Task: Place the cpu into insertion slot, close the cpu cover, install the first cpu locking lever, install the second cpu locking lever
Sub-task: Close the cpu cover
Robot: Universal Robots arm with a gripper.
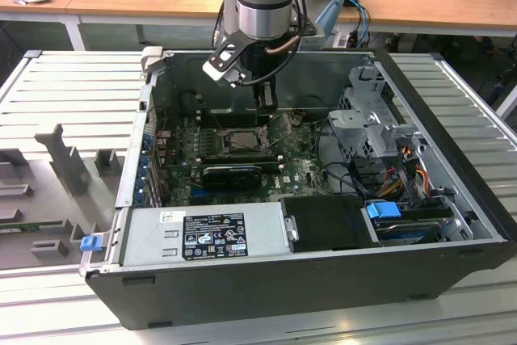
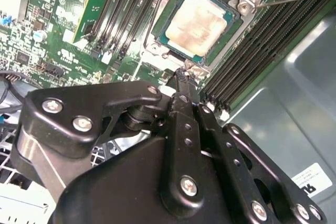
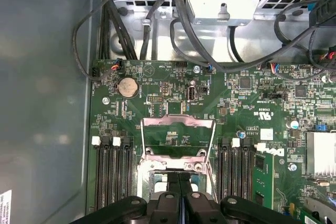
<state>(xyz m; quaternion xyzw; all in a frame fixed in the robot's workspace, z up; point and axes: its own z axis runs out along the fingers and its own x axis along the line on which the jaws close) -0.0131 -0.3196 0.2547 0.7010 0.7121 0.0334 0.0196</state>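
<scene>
Within the insertion slot, one cpu; one gripper near.

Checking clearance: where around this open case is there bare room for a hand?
Free: the ribbed table on the exterior view's right of the case, and the bare grey case wall beside the memory slots. Crowded: the gripper stands at the insertion slot, hemmed by memory slots, with cables past the cpu cover.

- cpu in slot, on board inside case.
- memory slots flank slot on both sides.
- cover swung off slot, at one edge.
- pincer over slot's edge, beside cpu.
- case on surface.
</scene>
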